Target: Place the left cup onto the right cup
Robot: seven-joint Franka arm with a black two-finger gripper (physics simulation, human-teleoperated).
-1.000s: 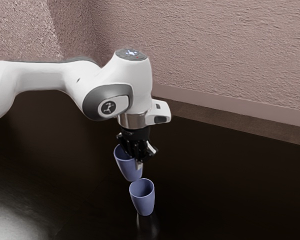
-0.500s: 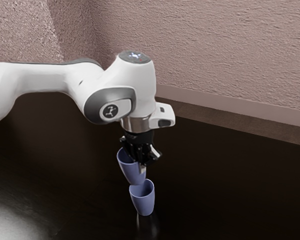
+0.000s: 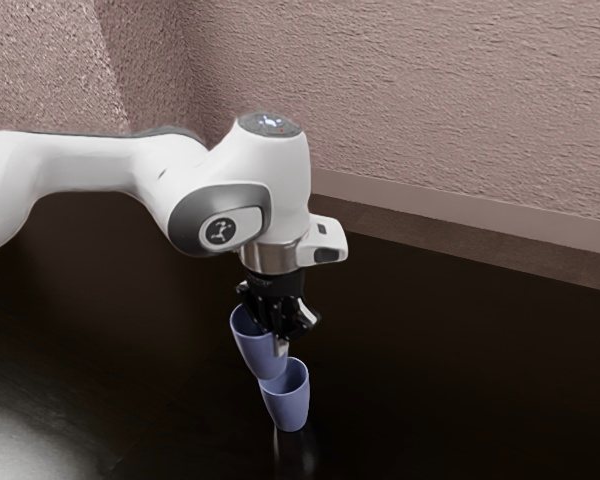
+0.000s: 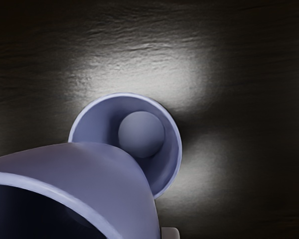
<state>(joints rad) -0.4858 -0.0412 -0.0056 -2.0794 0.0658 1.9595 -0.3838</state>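
My gripper point(image 3: 277, 333) is shut on the rim of a blue cup point(image 3: 255, 347), which hangs tilted with its base at the mouth of the second blue cup point(image 3: 287, 397). That second cup stands upright on the dark table point(image 3: 460, 380). In the wrist view the held cup point(image 4: 79, 194) looms large and blurred just under my hand, and past it I look down into the open mouth of the standing cup point(image 4: 139, 134).
A textured wall with a pale baseboard point(image 3: 480, 210) runs behind the table on the exterior view's right. My white arm point(image 3: 100, 185) comes in from the exterior view's left.
My hand has carried the held cup down and toward the exterior view's right. The cup's base has gone from above and beside the standing cup to its mouth.
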